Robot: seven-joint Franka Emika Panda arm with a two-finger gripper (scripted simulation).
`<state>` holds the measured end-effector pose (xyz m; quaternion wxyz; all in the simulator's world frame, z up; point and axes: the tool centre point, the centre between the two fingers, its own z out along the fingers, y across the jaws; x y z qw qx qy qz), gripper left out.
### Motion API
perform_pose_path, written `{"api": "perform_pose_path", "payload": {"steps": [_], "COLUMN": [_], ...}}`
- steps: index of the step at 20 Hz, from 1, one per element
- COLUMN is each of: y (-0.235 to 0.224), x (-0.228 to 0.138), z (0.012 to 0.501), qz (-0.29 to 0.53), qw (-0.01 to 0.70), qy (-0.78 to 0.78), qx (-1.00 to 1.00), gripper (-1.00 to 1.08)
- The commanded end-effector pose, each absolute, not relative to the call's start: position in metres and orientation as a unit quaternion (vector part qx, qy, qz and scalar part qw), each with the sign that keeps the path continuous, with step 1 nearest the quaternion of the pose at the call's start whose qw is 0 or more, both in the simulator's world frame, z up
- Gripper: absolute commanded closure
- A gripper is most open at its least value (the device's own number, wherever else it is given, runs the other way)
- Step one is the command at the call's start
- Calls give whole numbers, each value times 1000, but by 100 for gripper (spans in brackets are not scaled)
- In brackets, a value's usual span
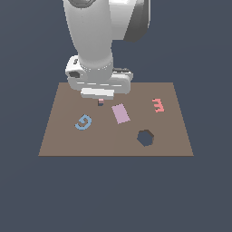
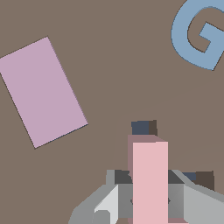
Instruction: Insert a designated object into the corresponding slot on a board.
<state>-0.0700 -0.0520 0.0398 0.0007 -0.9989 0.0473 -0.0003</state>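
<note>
1. The brown board [image 1: 59, 140] lies flat under a white arm that reaches straight down.
2. The gripper [image 2: 148, 205] is clenched on the salmon-pink piece [image 2: 150, 179], just beside the lilac rectangle [image 1: 120, 113].
3. The piece looks rigid, light and smooth; grip its flat sides.
4. The dark slot [image 2: 143, 127] shows partly at the piece's tip.

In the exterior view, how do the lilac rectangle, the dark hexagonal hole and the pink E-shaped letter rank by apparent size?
1-2. Lilac rectangle and dark hexagonal hole: look alike, unranked.
3. Pink E-shaped letter, smallest, though it lies farther from the camera.
</note>
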Motion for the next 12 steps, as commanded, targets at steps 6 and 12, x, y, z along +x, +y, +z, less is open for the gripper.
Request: {"api": "perform_pose_path", "payload": {"steps": [6, 12], "y": [-59, -59], "x": [-63, -63], "z": [41, 38], "qz": [0, 0], "qw": [1, 1], "qy": [21, 21], "qx": [-1000, -1000], "gripper": [108, 108]}}
